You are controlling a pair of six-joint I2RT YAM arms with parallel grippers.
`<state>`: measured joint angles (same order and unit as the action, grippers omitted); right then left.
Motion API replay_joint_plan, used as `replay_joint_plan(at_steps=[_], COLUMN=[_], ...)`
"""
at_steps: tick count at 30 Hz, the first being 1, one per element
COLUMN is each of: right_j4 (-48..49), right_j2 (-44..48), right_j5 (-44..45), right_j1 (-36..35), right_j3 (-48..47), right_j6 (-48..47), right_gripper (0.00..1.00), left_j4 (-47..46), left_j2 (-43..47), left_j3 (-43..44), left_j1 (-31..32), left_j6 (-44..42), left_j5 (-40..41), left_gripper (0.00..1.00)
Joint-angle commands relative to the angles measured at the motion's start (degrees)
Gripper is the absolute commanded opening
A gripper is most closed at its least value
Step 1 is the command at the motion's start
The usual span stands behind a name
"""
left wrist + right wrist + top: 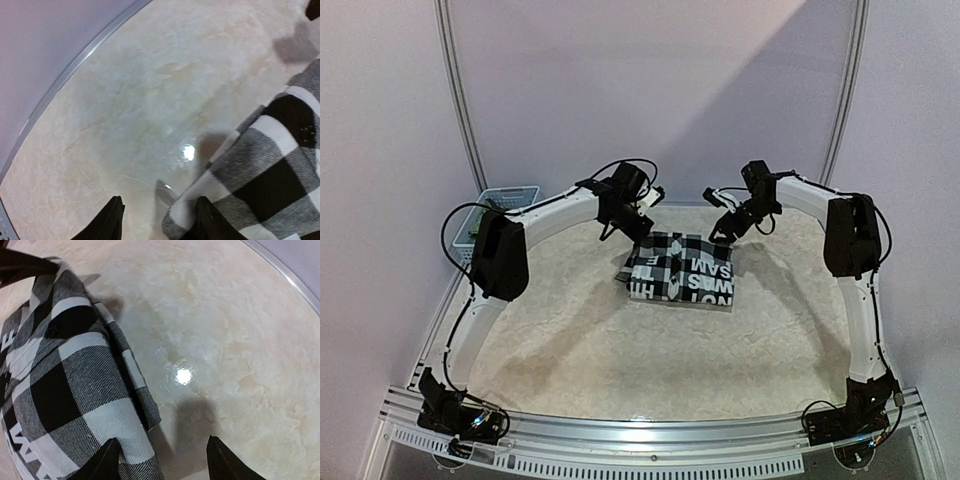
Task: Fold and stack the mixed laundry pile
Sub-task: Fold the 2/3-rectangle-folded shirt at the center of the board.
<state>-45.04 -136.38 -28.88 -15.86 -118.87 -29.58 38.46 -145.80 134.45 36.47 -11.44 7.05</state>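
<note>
The black-and-white checked shirt [682, 265] lies folded into a flat rectangle at the middle of the table, with white lettering showing on its right half. Above its far left corner hangs my left gripper [611, 230], open. In the left wrist view the shirt's corner [270, 165] lies under the right finger and the left gripper [160, 222] holds nothing. My right gripper [725, 229] hangs open above the shirt's far right corner. In the right wrist view the shirt's edge [65, 380] lies under the left finger of the right gripper [165, 462], and bare table shows between the fingers.
A light blue lattice basket [507, 198] stands at the table's far left, behind the left arm. The beige marbled table [570, 340] is ringed by a curved metal rail [460, 110] at the back. Both arms arc along the table's sides.
</note>
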Motion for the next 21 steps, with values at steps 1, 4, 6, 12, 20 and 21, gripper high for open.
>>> replay_joint_plan(at_steps=[1,4,6,12,20,21], right_j4=[3.8,4.8,5.8,8.4,9.2,9.5], right_j2=[3.0,10.8,15.5,23.7,19.2,17.7], right_j5=[0.5,2.2,2.8,1.1,-10.6,-11.3], right_j1=[0.8,0.8,0.8,0.3,-0.8,-0.8], right_j3=[1.4,6.7,11.3,20.0,20.1,19.6], right_j6=[9.9,11.4,12.0,13.4,18.0,19.3], right_gripper=[0.65,0.67,0.67,0.72,0.56,0.55], left_j4=[-7.6,-14.6,-14.7,-16.3,-19.1,-19.0], left_j2=[9.2,19.3,23.5,28.2,20.8,19.3], left_j3=[-9.0,-21.0,-24.7,-29.3,-27.4,-26.6], left_j1=[-1.0,-1.0,-1.2,-1.1,-1.0,-1.0], left_j6=[7.7,11.8,14.5,24.3,31.2,31.9], left_j5=[5.2,7.5,5.5,-6.5,-19.0,-20.0], left_gripper=[0.55,0.65,0.68,0.7,0.66,0.66])
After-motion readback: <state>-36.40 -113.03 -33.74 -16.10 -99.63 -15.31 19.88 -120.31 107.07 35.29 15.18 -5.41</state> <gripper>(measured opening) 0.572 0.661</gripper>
